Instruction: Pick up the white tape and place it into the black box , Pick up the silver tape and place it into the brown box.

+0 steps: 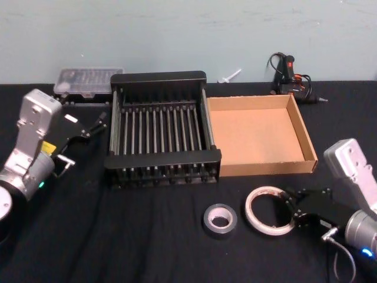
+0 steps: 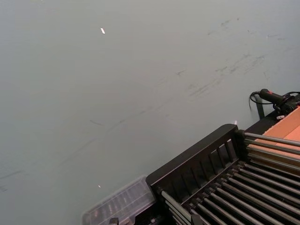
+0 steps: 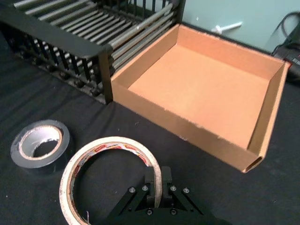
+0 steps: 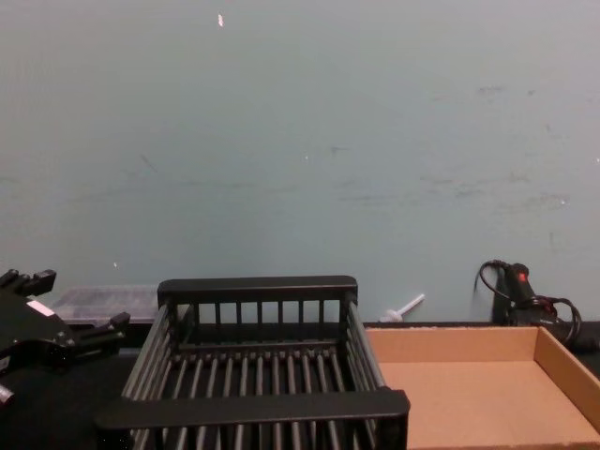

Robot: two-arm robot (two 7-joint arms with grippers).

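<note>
Thin whitish translucent white tape (image 3: 110, 174) ring, rim pinched by the right gripper (image 3: 156, 186).
One thick grey silver tape (image 1: 220, 220) just beside; two boxes behind; left gripper's (image 1: 100, 120) opening: wide open.

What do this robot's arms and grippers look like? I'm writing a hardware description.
Both arms end in silver-grey metal wrist housings carrying black grippers with angular black fingers fixed by small screws. The left gripper bears a white label on its black body. The right gripper has a cable at its wrist and a small blue light.

Both tapes (image 1: 220, 219) lie before the boxes (image 1: 162, 174).
</note>
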